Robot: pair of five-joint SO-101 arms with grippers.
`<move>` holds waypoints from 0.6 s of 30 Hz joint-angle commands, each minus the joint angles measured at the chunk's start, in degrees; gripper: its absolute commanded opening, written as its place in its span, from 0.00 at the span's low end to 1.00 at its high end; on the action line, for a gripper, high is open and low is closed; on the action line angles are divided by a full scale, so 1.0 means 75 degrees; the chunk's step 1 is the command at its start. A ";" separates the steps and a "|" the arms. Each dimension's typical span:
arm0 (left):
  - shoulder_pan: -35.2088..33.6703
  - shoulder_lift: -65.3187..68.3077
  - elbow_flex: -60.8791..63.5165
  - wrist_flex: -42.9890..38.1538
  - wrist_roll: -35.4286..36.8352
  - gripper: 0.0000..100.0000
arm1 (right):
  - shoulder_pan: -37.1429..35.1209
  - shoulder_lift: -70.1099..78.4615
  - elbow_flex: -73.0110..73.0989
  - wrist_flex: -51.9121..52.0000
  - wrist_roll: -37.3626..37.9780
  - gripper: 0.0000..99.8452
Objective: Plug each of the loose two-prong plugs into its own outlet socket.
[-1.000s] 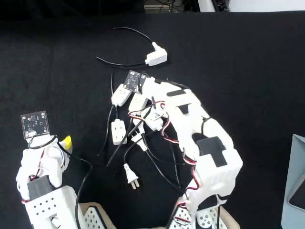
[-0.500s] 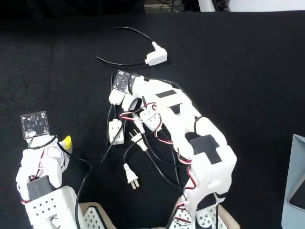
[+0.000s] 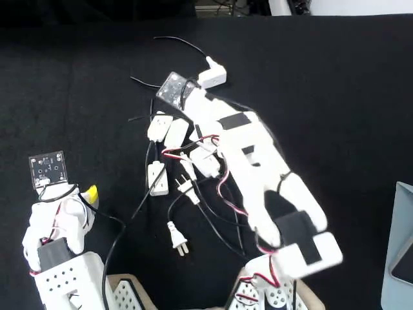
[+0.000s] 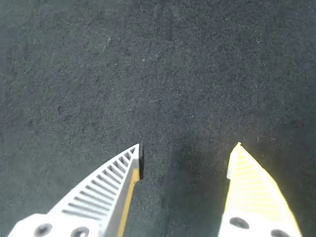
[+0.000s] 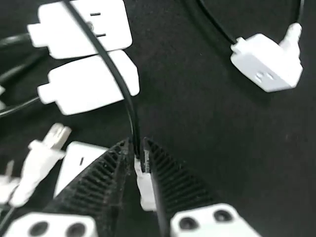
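My right gripper [image 5: 137, 144] is shut on a small white plug [image 5: 143, 183], whose black cord [image 5: 106, 64] runs off across two white outlet sockets [image 5: 79, 22] [image 5: 89, 84]. An angled white socket [image 5: 269, 61] lies a little beyond the fingertips. In the high view the right arm's wrist [image 3: 175, 89] hangs between that angled socket [image 3: 211, 77] and the pair of sockets [image 3: 166, 129]. Another socket [image 3: 158, 177] and two loose plugs [image 3: 188, 187] [image 3: 176, 237] lie nearer the arm bases. My left gripper [image 4: 188, 148] is open over bare black cloth, at the near left [image 3: 89, 194].
Black cords tangle around the sockets in the middle of the black cloth [image 3: 335, 97]. A grey bin [image 3: 399, 258] stands at the right edge. The left and far right stretches of cloth hold nothing.
The right arm swung left over the sockets, then stretched farther back toward the angled socket, dragging a cord along. The left arm has kept still.
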 commanded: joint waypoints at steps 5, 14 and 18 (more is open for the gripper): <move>0.0064 -0.0070 -0.0064 -0.0035 0.0012 0.29 | 0.0223 -0.1190 -0.0076 0.1934 -0.1254 0.01; 0.0064 -0.0070 -0.0064 -0.0035 0.0012 0.29 | 0.1629 -0.1272 -0.0088 0.3364 -0.1301 0.01; 0.0064 -0.0070 -0.0064 -0.0035 0.0012 0.29 | 0.2086 -0.1518 -0.0088 0.3786 -0.1289 0.01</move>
